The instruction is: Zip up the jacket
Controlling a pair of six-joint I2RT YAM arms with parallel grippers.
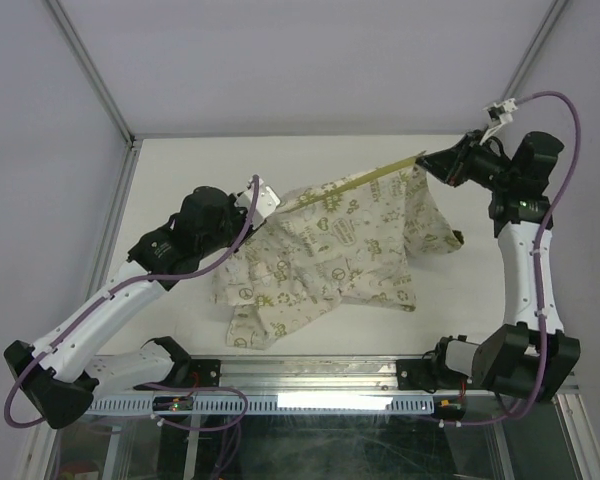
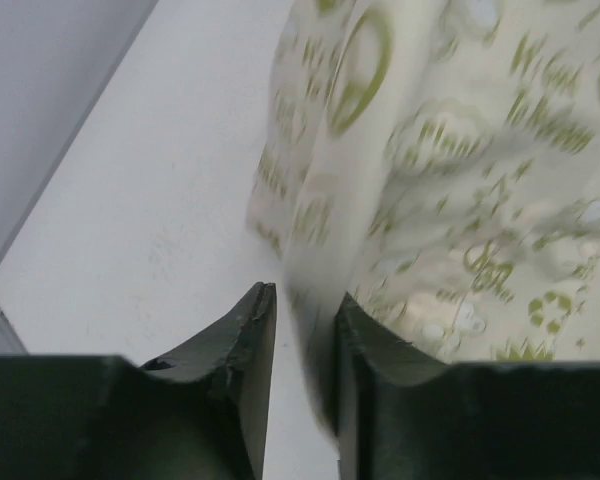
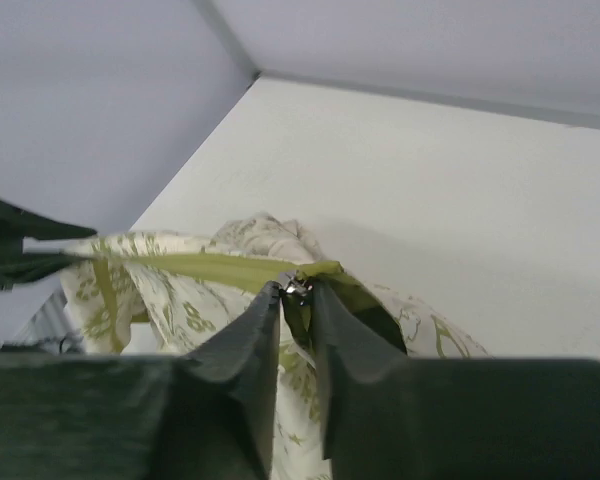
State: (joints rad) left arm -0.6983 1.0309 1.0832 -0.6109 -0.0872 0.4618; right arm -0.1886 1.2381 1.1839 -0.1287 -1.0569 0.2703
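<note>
The jacket [image 1: 330,250], cream-white with olive-green motifs, hangs lifted over the middle of the table. Its olive-green zipper edge [image 1: 360,178] is stretched taut between both grippers. My left gripper [image 1: 270,200] holds the left end; in the left wrist view a blurred fold of jacket fabric [image 2: 450,180] runs between its narrowly parted fingers [image 2: 305,300]. My right gripper [image 1: 427,160] holds the right end, raised at the back right. In the right wrist view it [image 3: 297,290] is shut on the small metal zipper pull [image 3: 300,286], with the green zipper tape [image 3: 210,268] running left.
The white table [image 1: 180,165] is bounded by a metal frame post [image 1: 125,200] on the left and grey walls behind. An aluminium rail [image 1: 310,400] with the arm bases runs along the near edge. The jacket's lower hem [image 1: 250,325] rests on the table.
</note>
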